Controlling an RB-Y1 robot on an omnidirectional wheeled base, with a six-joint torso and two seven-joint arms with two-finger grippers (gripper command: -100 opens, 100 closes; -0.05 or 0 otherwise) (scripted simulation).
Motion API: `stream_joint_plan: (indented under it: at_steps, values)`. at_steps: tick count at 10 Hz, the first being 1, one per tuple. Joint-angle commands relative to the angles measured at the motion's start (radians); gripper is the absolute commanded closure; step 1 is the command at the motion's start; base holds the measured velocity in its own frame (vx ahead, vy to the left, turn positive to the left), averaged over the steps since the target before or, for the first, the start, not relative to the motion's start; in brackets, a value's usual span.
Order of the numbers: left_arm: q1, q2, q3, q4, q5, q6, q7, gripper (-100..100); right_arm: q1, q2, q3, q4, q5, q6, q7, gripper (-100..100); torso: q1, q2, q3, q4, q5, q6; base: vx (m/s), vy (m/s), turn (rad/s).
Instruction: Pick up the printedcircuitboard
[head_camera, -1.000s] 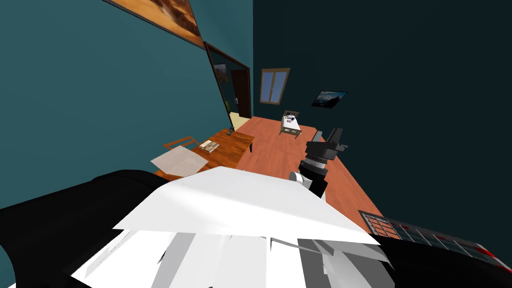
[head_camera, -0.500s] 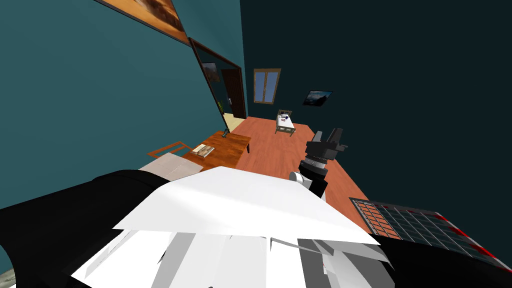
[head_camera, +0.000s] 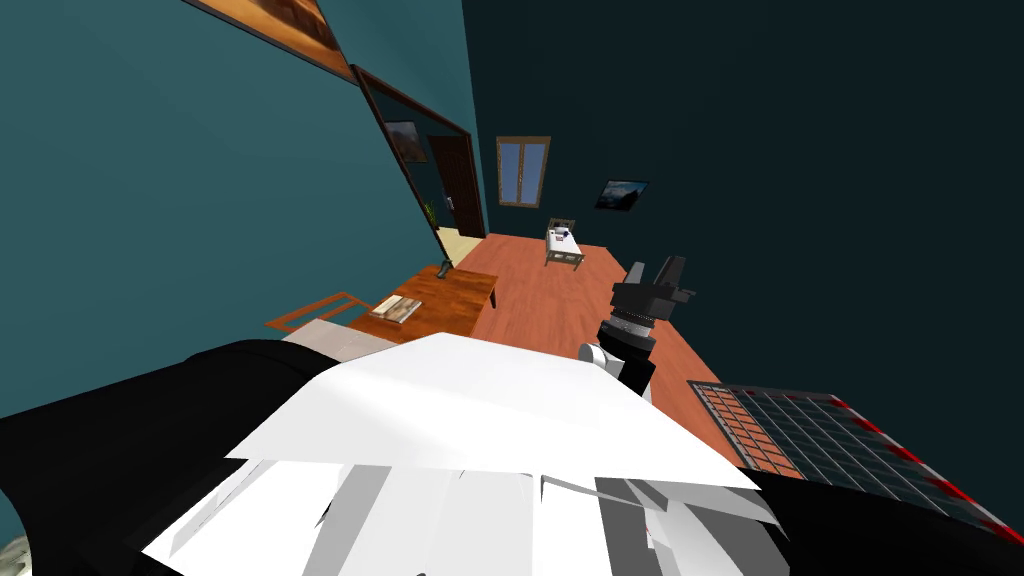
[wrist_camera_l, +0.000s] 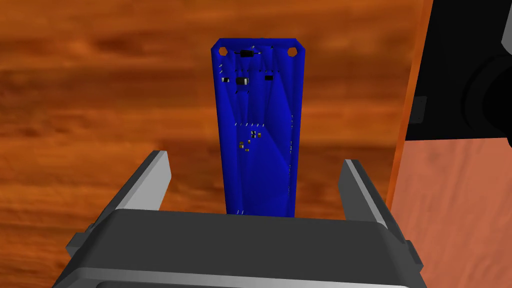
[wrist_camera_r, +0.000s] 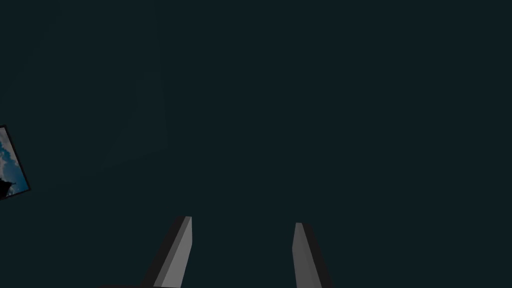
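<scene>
A long, narrow blue printed circuit board (wrist_camera_l: 260, 125) with small dark and silver parts lies flat on an orange-brown wooden surface (wrist_camera_l: 100, 100). My left gripper (wrist_camera_l: 254, 159) is open and straddles the board's near end. Each grey finger (wrist_camera_l: 150, 182) stands well clear of the board's long edges. My right gripper (head_camera: 655, 270) is held up to the right of my chest, over the reddish floor. Its fingers (wrist_camera_r: 180, 252) are open with nothing between them.
The wooden surface ends at an edge (wrist_camera_l: 407, 100) near the left gripper, with reddish floor (wrist_camera_l: 450, 215) and a black object (wrist_camera_l: 470, 85) beyond. A wooden table (head_camera: 455, 300) with a book (head_camera: 397, 308), a chair (head_camera: 315, 308), a far small white table (head_camera: 563, 245) and a gridded frame (head_camera: 830, 440) stand around.
The whole head view has slid left, so I have turned to the right. The gridded frame at the right shows more. My right arm keeps its pose.
</scene>
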Motion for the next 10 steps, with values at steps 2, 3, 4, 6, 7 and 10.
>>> stream_joint_plan:
  at_steps: [2,3,4,6,7,10]
  values:
    - [0.001,-0.003,0.014,0.087,0.054,0.028,-0.026,-100,0.000,0.000,0.000,0.000,0.000,0.000,0.000,0,0.000,0.000,0.000,0.000,0.000,0.000,0.045,0.054,-0.231]
    - [0.002,-0.009,0.022,0.128,0.076,0.046,-0.029,-100,0.000,0.000,0.000,0.000,0.000,0.000,0.000,0,0.001,-0.001,0.000,0.000,0.000,0.000,0.049,0.070,-0.229]
    - [0.002,-0.009,0.022,0.128,0.076,0.046,-0.029,-100,0.000,0.000,0.000,0.000,0.000,0.000,0.000,0,0.001,-0.001,0.000,0.000,0.000,0.000,0.032,0.060,-0.066]
    - [0.006,-0.011,0.019,0.121,0.067,0.049,-0.013,-100,0.000,0.000,0.000,0.000,0.000,0.000,0.000,0,-0.001,0.000,0.000,0.000,0.000,0.000,0.018,0.026,-0.029]
    - [0.006,-0.012,0.019,0.121,0.068,0.050,-0.014,0,0.000,0.000,0.000,0.000,0.000,0.000,0.000,0,-0.003,0.001,0.001,0.000,-0.001,0.000,0.000,0.000,0.000]
    - [-0.044,-0.038,0.009,0.154,0.027,0.010,0.001,-100,0.000,0.000,0.000,0.000,0.000,0.000,0.000,0,0.000,0.005,0.003,0.001,0.000,0.000,-0.048,0.052,0.055]
